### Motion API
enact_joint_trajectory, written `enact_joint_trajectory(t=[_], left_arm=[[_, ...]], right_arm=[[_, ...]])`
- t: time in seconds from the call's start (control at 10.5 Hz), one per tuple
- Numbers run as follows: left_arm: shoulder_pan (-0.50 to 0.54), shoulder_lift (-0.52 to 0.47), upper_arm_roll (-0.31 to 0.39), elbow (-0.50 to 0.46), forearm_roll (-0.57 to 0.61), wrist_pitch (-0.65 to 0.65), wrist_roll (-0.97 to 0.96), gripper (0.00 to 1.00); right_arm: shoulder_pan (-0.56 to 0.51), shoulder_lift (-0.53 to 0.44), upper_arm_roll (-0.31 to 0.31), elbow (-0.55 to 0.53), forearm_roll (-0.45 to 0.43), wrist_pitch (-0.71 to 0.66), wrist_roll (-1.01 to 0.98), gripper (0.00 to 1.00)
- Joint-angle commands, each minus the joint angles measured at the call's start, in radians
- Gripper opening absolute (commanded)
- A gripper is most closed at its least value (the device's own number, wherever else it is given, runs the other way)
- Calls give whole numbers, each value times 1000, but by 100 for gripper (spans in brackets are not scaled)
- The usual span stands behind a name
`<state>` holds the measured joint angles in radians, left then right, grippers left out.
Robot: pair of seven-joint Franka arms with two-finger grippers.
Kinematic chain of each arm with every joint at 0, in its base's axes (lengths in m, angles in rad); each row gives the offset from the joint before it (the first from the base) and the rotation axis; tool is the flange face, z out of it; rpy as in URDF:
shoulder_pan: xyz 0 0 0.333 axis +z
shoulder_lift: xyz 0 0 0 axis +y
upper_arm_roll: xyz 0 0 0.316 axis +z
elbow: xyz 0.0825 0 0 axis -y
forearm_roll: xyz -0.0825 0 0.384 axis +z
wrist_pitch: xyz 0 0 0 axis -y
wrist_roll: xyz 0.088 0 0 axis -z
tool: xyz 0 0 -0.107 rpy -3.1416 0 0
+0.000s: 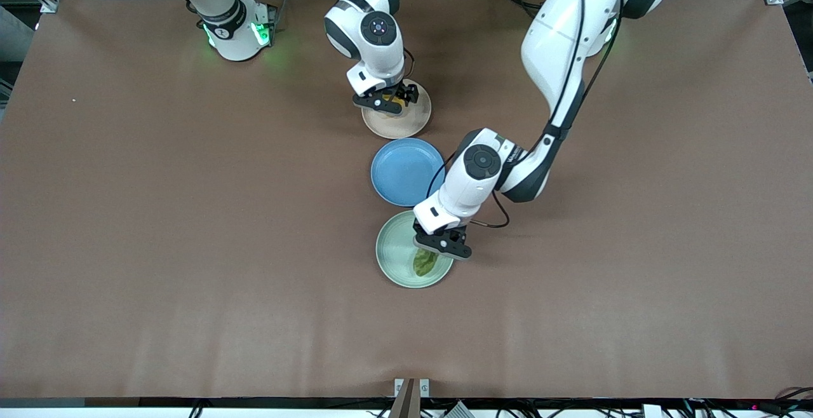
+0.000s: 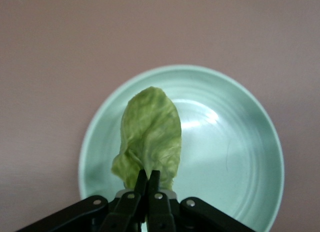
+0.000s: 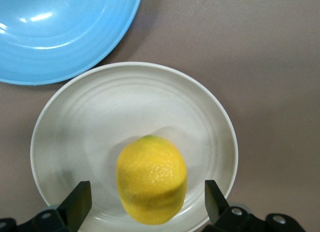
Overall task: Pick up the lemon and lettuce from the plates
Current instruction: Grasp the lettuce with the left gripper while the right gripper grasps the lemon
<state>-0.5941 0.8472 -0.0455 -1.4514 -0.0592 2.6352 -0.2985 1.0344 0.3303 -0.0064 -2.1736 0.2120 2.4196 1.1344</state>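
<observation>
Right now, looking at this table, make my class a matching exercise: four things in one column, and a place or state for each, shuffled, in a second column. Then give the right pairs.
Things:
1. lemon
2. lettuce
3. blue plate
4. right gripper

Places or states:
A. pinched at its edge by the left gripper, over the mint green plate
B. open, fingers either side of the fruit
C. lying on the beige plate
D. between the other two plates, nothing on it

Pairs: 1-C, 2-A, 3-D, 4-B

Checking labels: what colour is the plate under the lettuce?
Pale mint green plate, under the lettuce; clearest in the left wrist view.
</observation>
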Motion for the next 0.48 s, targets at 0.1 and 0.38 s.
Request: enact_joint_trajectory(t=[0.1,0.38], left_arm=[[78,-186,7,-23,-24,-182,-16,0],[186,-253,-10,-23,-50,-332,-1,0]], right_arm=[[15,22,-6,-20,3,10,8,100],[16,41,-4,-20,6,44,10,100]])
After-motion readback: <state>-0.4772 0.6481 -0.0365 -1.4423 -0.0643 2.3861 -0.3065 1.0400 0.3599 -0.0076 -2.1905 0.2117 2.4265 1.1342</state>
